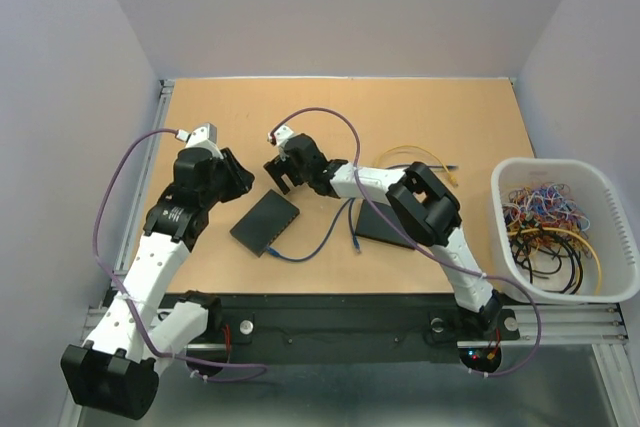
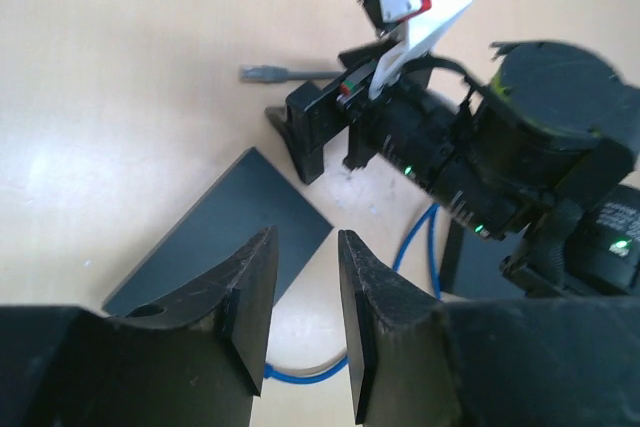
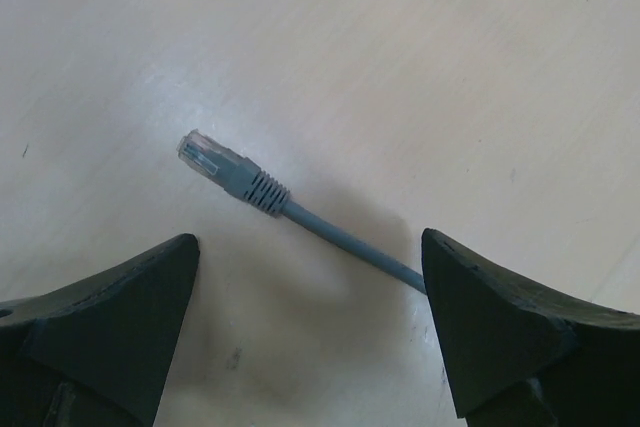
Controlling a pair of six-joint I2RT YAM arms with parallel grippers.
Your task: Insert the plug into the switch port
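- Nearest the arm bases, a thin blue cable point(image 1: 305, 252) curves over the tan wooden worktop point(image 1: 400, 117) and meets the near edge of the flat black rectangular switch point(image 1: 265, 222).
- The switch lies flat and skewed, its long axis running from near-left to far-right. No writing on its top can be read.
- To the right of the switch, partly under the right arm, lies a second flat black box point(image 1: 385, 227). The left wrist view shows pale print on it, too blurred to read.
- At the right edge stands a white plastic basket point(image 1: 560, 165) full of tangled coloured cables.
- The left gripper point(image 2: 305, 247) hovers over the far-left end of the switch. Its jaws stand a narrow gap apart with nothing between them.
- Just beyond the switch's far end, the right gripper point(image 3: 308, 247) points down at the worktop with its jaws spread wide, holding nothing.
- The grey network plug with a ribbed boot point(image 3: 228, 173) lies flat on the worktop between those jaws, touching neither.
- In the right wrist view its clear tip points up-left, and its grey cable runs down-right to the right-hand finger.
- In the left wrist view it points left, away from the right gripper.
- It is apart from the switch and not in any port.
- Farther back, a thin yellow cable point(image 1: 425, 155) loops on the worktop.
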